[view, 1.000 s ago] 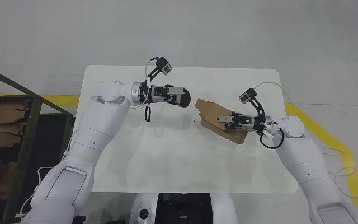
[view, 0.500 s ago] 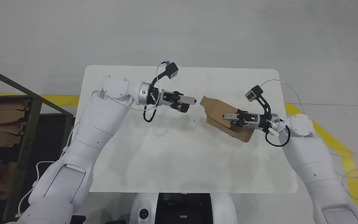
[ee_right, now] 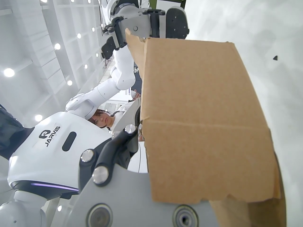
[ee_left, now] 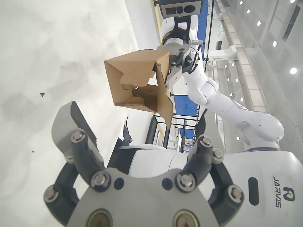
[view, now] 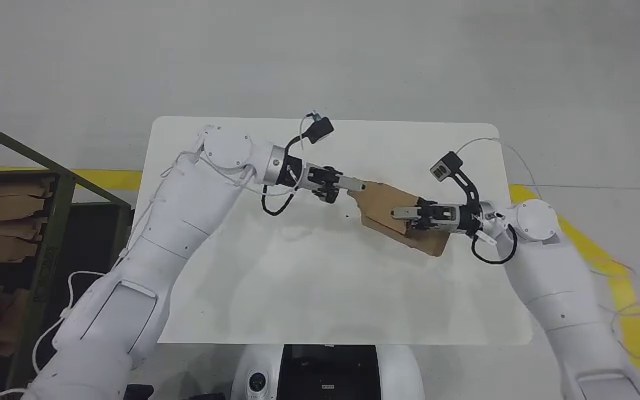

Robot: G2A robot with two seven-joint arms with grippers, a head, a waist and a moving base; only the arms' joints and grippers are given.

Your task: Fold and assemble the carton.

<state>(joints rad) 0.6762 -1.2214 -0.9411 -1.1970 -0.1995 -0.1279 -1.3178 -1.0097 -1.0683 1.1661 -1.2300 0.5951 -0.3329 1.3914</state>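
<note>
Carton: I hold it clamped in right gripper, open end toward left gripper, spread wide and empty, to fold flaps.

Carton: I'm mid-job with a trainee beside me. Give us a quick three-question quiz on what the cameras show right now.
1. True or false: the left gripper is clamped shut on the carton.
2. What holds the carton? A: the left gripper. B: the right gripper. C: a person's hand.
3. Fill in: in the left wrist view, the carton end facing the left gripper is ____ (open or sealed).

Key: 1 false, it is open. 2 B. 3 open, not yet folded shut.
</note>
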